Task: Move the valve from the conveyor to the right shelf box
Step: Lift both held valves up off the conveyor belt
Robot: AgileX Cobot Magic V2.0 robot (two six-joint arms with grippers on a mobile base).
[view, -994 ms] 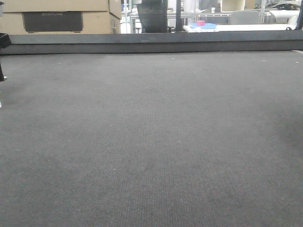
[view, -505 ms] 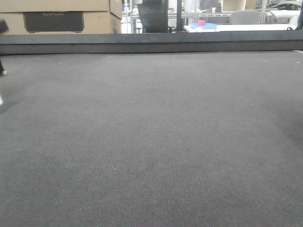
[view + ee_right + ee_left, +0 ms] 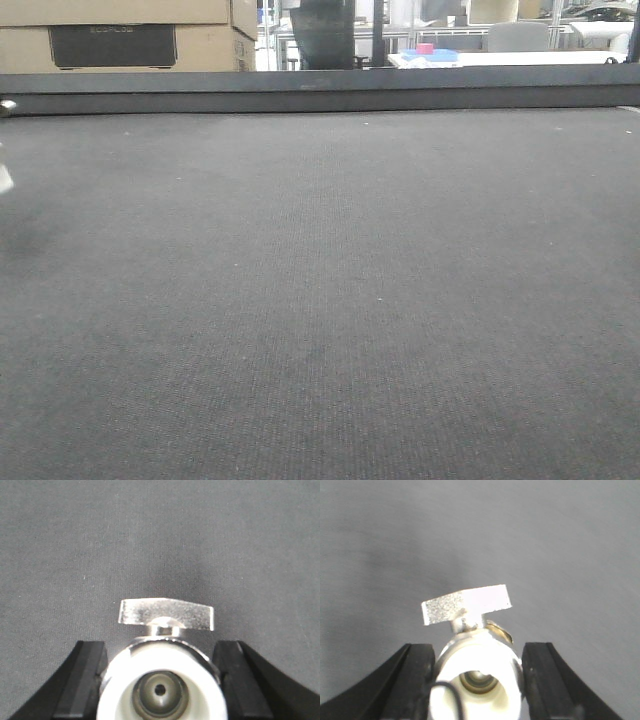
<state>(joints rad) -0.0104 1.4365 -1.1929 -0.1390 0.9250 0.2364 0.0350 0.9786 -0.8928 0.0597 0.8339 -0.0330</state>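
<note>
Gone from the front view's left edge was the dark shape I had seen there a second before. Only a small shiny bit (image 3: 6, 105) by the rail (image 3: 320, 95) and a pale blur (image 3: 3, 180) showed at that edge. The conveyor (image 3: 320, 300) filled the rest, with cardboard boxes (image 3: 120, 35) beyond the rail.

On the left wrist view, the left pincer (image 3: 477, 680) was closed around the white body of the left-hand valve (image 3: 470, 660). Its black fingers (image 3: 415, 680) sat tight on either side, and the silver handle lay crosswise, slightly tilted, over the blurred belt.

On the right wrist view, the right pincer (image 3: 160, 680) gripped the right-hand valve (image 3: 162, 662) the same way, fingers (image 3: 85, 680) against its body, handle level, the belt sharp beneath. I couldn't tell how far above the belt either valve was.
</note>
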